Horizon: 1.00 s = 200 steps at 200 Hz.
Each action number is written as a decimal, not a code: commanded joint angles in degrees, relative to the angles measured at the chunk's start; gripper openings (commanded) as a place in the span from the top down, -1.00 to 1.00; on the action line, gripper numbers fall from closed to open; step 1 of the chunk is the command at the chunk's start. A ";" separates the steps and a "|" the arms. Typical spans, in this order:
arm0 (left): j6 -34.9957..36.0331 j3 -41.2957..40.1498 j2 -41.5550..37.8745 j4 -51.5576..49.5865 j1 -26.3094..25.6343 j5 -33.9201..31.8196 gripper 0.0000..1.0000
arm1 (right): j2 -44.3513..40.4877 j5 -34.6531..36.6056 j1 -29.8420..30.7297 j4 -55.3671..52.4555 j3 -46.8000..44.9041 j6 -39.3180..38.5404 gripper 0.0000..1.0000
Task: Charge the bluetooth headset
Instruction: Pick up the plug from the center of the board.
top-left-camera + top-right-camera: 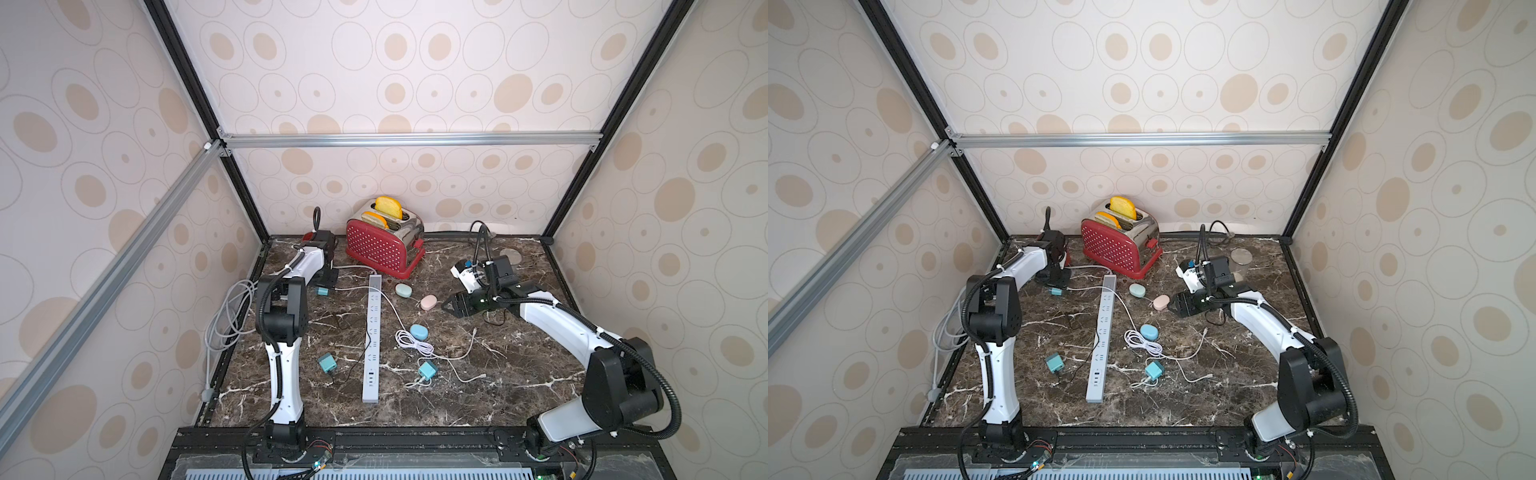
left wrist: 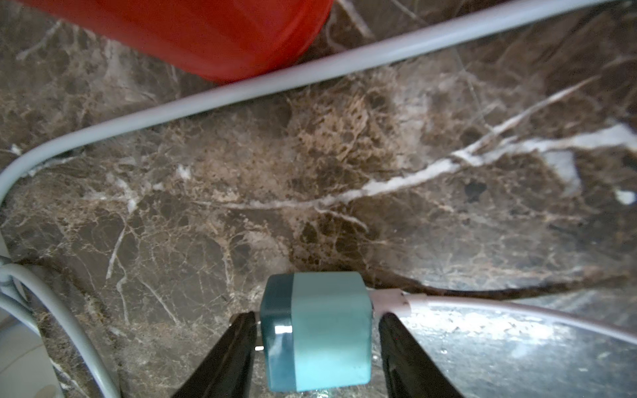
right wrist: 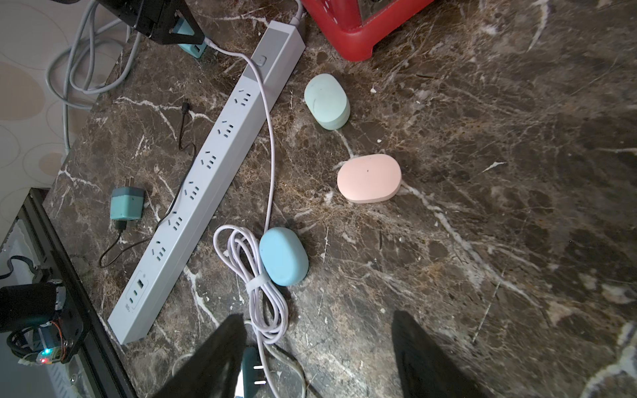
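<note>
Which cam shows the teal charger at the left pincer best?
Left wrist: the charger fills the foreground between the left pincer's fingers, white cable attached. Both top views show only a small teal block; right wrist shows it half hidden.

Left wrist view: red object (image 2: 206, 34) just a blurry blob, chopped by the frame edge. Teal charger (image 2: 317, 330) just fits in at the bottom, prongs barely peeking out. Right wrist view: dark plug (image 3: 249, 361) half buried behind the right gripper (image 3: 315, 315), rest lost off-frame. In both top views, left gripper (image 1: 324, 286) mostly tucked under its own wrist. Ports on the pink case (image 3: 368, 177)? Way too tiny to tell.
</note>
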 commanded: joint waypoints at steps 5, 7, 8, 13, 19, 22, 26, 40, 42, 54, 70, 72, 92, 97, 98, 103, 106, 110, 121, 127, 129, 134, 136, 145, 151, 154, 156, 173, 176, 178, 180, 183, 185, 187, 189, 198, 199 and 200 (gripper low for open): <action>0.28 -0.76 -0.56 -3.27 0.52 -1.00 -0.20 | 0.85 0.53 0.47 -0.89 1.22 -1.15 -0.42; 0.25 -0.81 -0.65 -3.35 0.58 -0.98 -0.20 | 0.87 0.49 0.46 -0.88 1.19 -1.13 -0.42; 0.25 -0.83 -0.70 -3.31 0.55 -0.94 -0.20 | 0.93 0.51 0.46 -0.86 1.21 -1.10 -0.42; 0.24 -0.85 -0.88 -3.45 0.50 -0.87 -0.20 | 1.00 0.53 0.47 -0.86 1.21 -1.08 -0.42; 0.24 -0.94 -1.01 -3.55 0.57 -0.82 -0.21 | 1.12 0.40 0.48 -0.89 1.22 -0.99 -0.42; 0.24 -0.98 -1.11 -3.59 0.53 -0.82 -0.21 | 1.09 0.40 0.48 -0.88 1.26 -1.08 -0.42; 0.24 -1.03 -1.17 -3.65 0.58 -0.91 -0.21 | 1.24 0.36 0.49 -0.87 1.22 -1.04 -0.42; 0.17 -1.16 -1.32 -3.65 0.69 -0.83 -0.21 | 1.26 0.31 0.56 -0.80 1.33 -1.06 -0.42; 0.16 -1.17 -1.35 -3.65 0.69 -0.82 -0.21 | 1.24 0.32 0.57 -0.90 1.31 -1.04 -0.42; 0.16 -1.03 -1.21 -3.66 0.91 -0.66 -0.20 | 1.21 0.44 0.60 -1.09 1.47 -1.10 -0.42; 0.24 -0.81 -0.97 -3.82 1.26 -0.23 -0.16 | 0.93 0.52 0.63 -1.44 1.78 -1.31 -0.41; 0.24 -0.77 -1.00 -3.87 1.30 -0.15 -0.15 | 0.93 0.53 0.63 -1.52 1.75 -1.32 -0.42; 0.33 -0.68 -0.55 -3.76 1.52 0.23 -0.07 | 0.43 0.81 0.63 -1.84 1.66 -1.47 -0.41; 0.33 -0.75 -0.41 -3.78 1.48 0.23 -0.05 | 0.36 0.95 0.63 -1.97 1.66 -1.59 -0.41; 0.33 -0.71 -0.44 -3.75 1.44 0.28 -0.05 | 0.33 0.96 0.63 -1.93 1.66 -1.59 -0.41; 0.33 -0.70 -0.39 -3.80 1.47 0.36 -0.03 | 0.26 0.97 0.63 -2.01 1.68 -1.59 -0.41; 0.38 -0.68 -0.27 -3.79 1.48 0.45 -0.02 | 0.29 1.05 0.63 -1.99 1.61 -1.55 -0.41; 0.38 -0.67 -0.18 -3.79 1.48 0.56 -0.01 | 0.21 1.06 0.63 -2.06 1.58 -1.59 -0.41; 0.34 -0.69 -0.03 -3.53 1.44 0.80 0.02 | 0.20 1.05 0.74 -2.06 1.52 -1.53 -0.41; 0.33 -0.61 0.06 -3.43 1.47 0.92 0.02 | 0.14 1.06 0.73 -2.01 1.59 -1.47 -0.40; 0.33 -0.59 0.05 -3.42 1.48 0.98 0.02 | 0.19 1.06 0.74 -1.99 1.62 -1.47 -0.41; 0.42 -0.50 0.21 -3.44 1.47 1.10 0.02 | 0.20 0.99 0.75 -1.97 1.57 -1.43 -0.41; 0.46 -0.39 0.26 -3.44 1.48 1.17 0.02 | 0.20 1.02 0.77 -2.03 1.59 -1.47 -0.41; 0.57 -0.09 0.54 -3.53 1.48 1.20 0.01 | 0.20 0.97 0.81 -1.93 1.59 -1.47 -0.41; 0.67 0.33 0.74 -3.72 1.47 1.20 -0.02 | 0.05 0.97 0.92 -2.01 1.57 -1.51 -0.41; 0.73 0.52 0.86 -3.83 1.45 1.20 -0.04 | 0.09 0.97 0.95 -1.99 1.57 -1.53 -0.41; 0.76 0.63 0.91 -3.89 1.47 1.20 -0.06 | 0.06 0.97 0.91 -1.99 1.57 -1.51 -0.41; 1.01 1.23 1.08 -4.15 1.45 1.20 -0.10 | -0.02 1.06 0.98 -2.20 1.57 -1.72 -0.41; 1.10 1.26 1.08 -4.15 1.43 1.20 -0.09 | -0.04 1.12 0.99 -2.24 1.57 -1.76 -0.41; 1.12 1.39 1.10 -4.21 1.49 1.20 -0.09 | -0.06 1.14 1.01 -2.29 1.57 -1.77 -0.41; 1.12 1.42 1.03 -4.21 1.48 1.20 -0.10 | -0.06 1.19 0.99 -2.33 1.57 -1.79 -0.41; 1.12 1.51 1.07 -4.23 1.55 1.20 -0.09 | -0.06 1.15 1.13 -2.33 1.57 -1.82 -0.41; 1.19 1.52 1.05 -4.23 1.54 1.15 -0.09 | -0.06 1.15 1.11 -2.40 1.57 -1.91 -0.41; 1.16 1.54 1.09 -4.23 1.43 1.19 -0.09 | -0.06 1.15 1.15 -2.40 1.57 -1.94 -0.41; 1.20 1.59 1.12 -4.23 1.47 1.24 -0.09 | -0.06 1.15 1.14 -2.35 1.57 -1.94 -0.41; 1.29 1.85 1.33 -4.20 1.47 1.29 -0.09 | -0.22 1.15 1.11 -2.34 1.48 -2.03 -0.41; 1.29 1.86 1.39 -4.22 1.48 1.33 -0.09 | -0.23 1.19 1.09 -2.34 1.43 -2.03 -0.41; 1.30 1.87 1.42 -4.22 1.48 1.35 -0.09 | -0.28 1.17 1.13 -2.34 1.41 -1.99 -0.41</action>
